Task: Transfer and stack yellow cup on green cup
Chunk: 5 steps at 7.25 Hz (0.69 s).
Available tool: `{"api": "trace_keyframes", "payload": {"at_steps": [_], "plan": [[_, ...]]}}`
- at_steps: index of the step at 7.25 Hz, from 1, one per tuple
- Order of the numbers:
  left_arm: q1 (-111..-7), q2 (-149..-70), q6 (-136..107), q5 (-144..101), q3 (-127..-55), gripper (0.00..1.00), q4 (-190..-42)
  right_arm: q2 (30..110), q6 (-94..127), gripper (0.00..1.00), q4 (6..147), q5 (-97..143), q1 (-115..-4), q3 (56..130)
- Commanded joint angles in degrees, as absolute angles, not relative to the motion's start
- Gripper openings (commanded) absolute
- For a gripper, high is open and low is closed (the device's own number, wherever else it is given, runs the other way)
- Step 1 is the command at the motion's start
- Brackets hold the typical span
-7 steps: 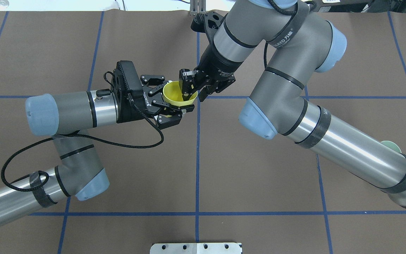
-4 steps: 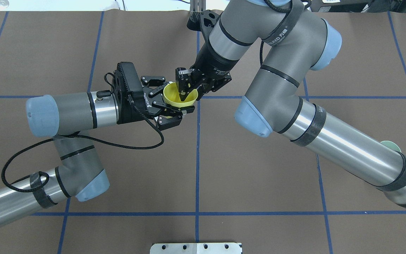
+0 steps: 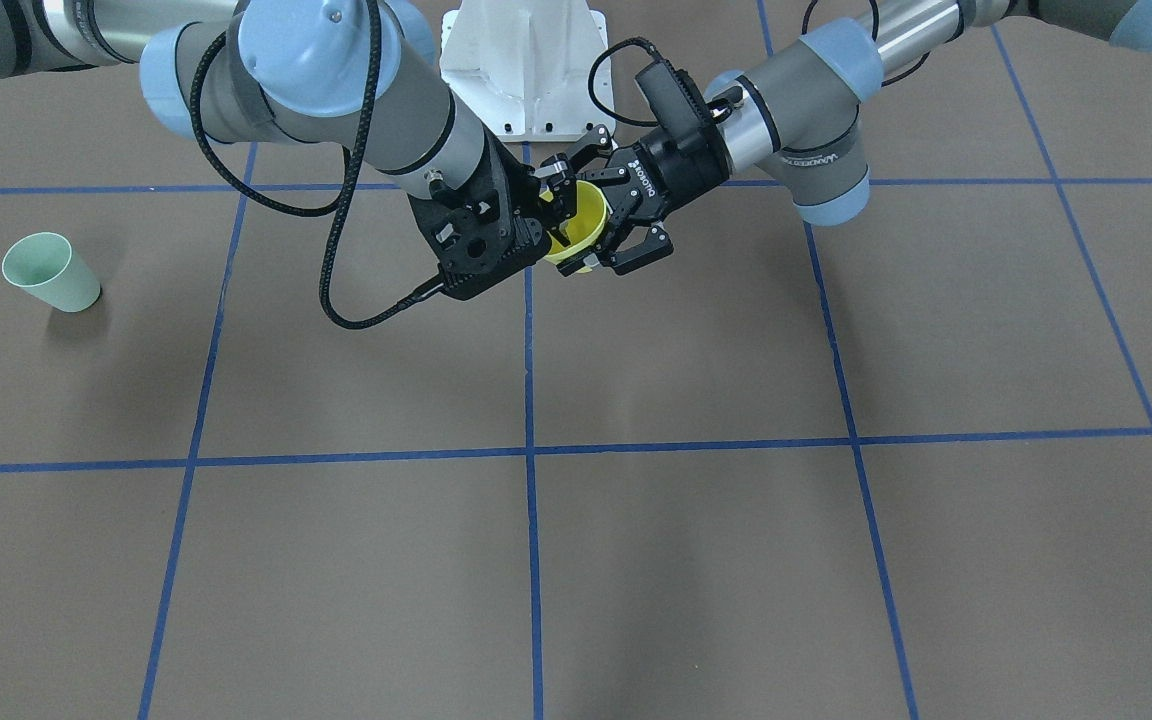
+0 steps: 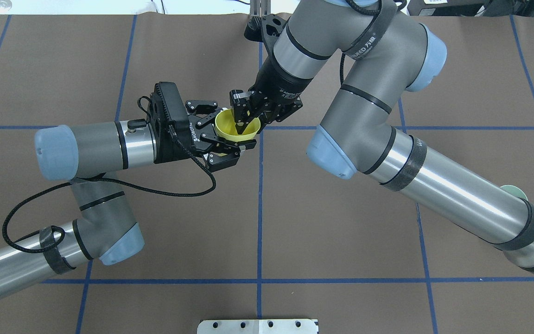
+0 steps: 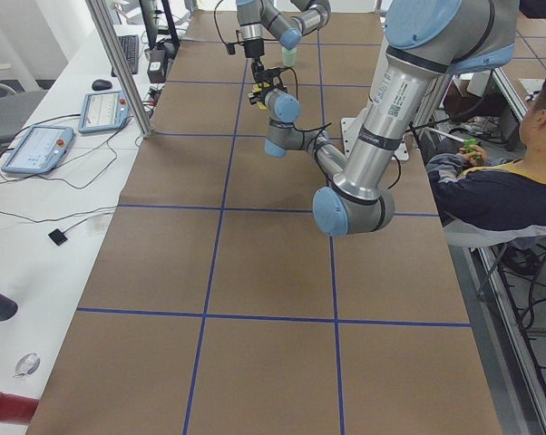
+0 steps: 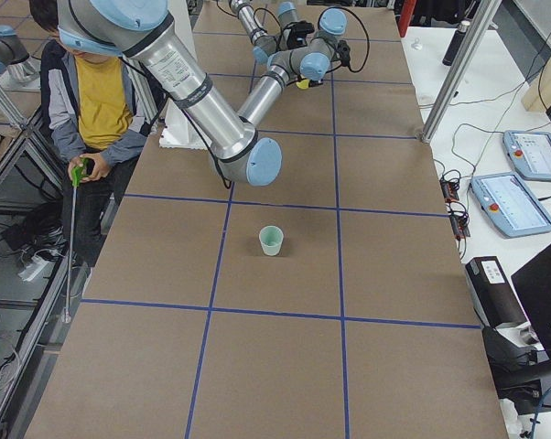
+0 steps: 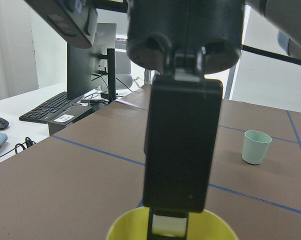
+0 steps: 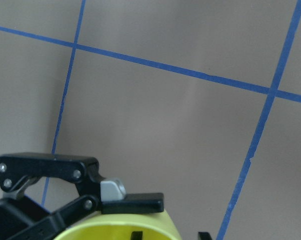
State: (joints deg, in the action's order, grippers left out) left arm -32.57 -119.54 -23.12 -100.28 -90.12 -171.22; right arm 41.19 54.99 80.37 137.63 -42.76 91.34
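Note:
The yellow cup (image 4: 230, 126) is held upright in the air above the table's middle; it also shows in the front view (image 3: 588, 212). My left gripper (image 4: 232, 131) is shut on its sides from the left. My right gripper (image 4: 250, 121) comes from above and straddles the cup's far rim, one finger (image 7: 181, 165) inside the cup and the other outside, with a gap still showing around the wall. The green cup (image 3: 49, 272) stands upright on the table far to my right, mostly hidden behind my right arm in the overhead view (image 4: 515, 190).
A brown mat with blue tape lines (image 4: 259, 208) covers the table. A white base plate (image 3: 524, 60) sits at the robot's side. An operator (image 6: 100, 101) sits beside the table near the robot base. Monitors and tablets stand off the far side.
My right gripper has closed further around the wall of the yellow cup. My left gripper and the cup have stayed in place.

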Motion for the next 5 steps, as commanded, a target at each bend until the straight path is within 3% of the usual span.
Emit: {"api": "trace_keyframes", "payload": {"at_steps": [1, 2, 5], "plan": [[-32.5, -119.7, -23.1, -100.3, -90.1, 0.66, -171.2, 41.2, 54.8, 0.0, 80.3, 137.6, -42.8, 91.6], [-32.6, -119.8, -23.0, -100.3, -90.1, 0.95, -171.2, 41.2, 54.8, 0.0, 80.3, 137.3, -42.8, 91.6], [-32.6, -119.9, -23.1, -100.3, -90.2, 0.99, -171.2, 41.2, 55.1, 0.0, 80.2, 136.7, -42.9, 91.8]]}}
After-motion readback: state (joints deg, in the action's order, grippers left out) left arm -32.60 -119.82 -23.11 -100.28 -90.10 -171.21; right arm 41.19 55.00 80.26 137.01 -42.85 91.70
